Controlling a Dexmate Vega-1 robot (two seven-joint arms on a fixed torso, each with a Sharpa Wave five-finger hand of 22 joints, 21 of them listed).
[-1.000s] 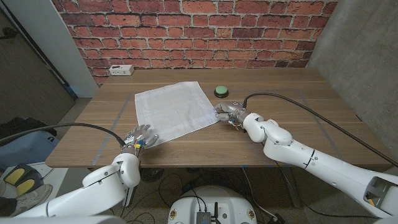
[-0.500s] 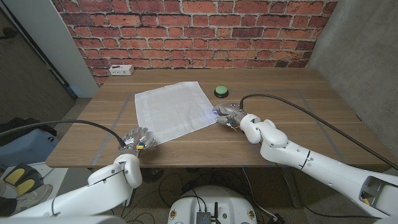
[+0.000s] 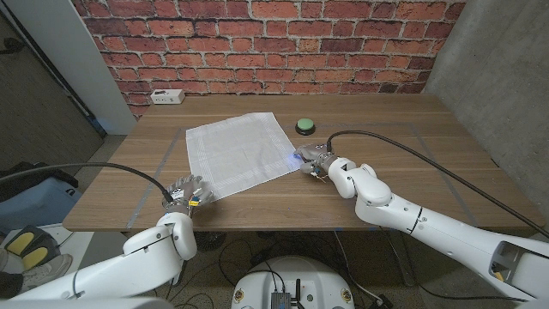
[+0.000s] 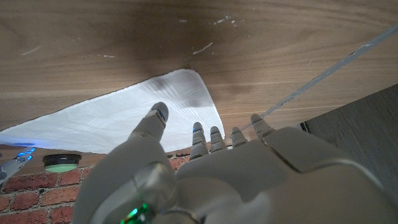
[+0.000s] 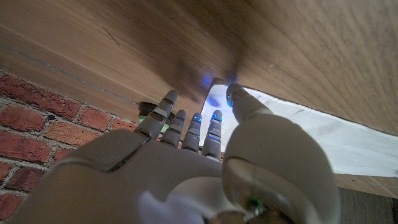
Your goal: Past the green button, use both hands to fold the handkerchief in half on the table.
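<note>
Head view: a white woven handkerchief [image 3: 238, 150], roughly square and lying flat, is spread at an angle on the grained wooden table [image 3: 412, 137]. A round green button [image 3: 305, 126] sits just beyond its right corner. A white power strip [image 3: 166, 97] lies at the far left edge, below a red brick wall [image 3: 283, 43]. The left hand [image 3: 189, 193] is at the cloth's near corner, the right hand [image 3: 316, 160] at its right corner; black cables trail from both arms.

Left wrist view: the left hand [image 4: 205, 168], smooth grey, has its fingers spread apart, holding nothing, tips just short of the rounded cloth corner [image 4: 186, 93].

Right wrist view: the right hand [image 5: 186, 155] has its fingers slightly parted, blue-lit tips near the cloth edge [image 5: 298, 130]; it grips nothing.
</note>
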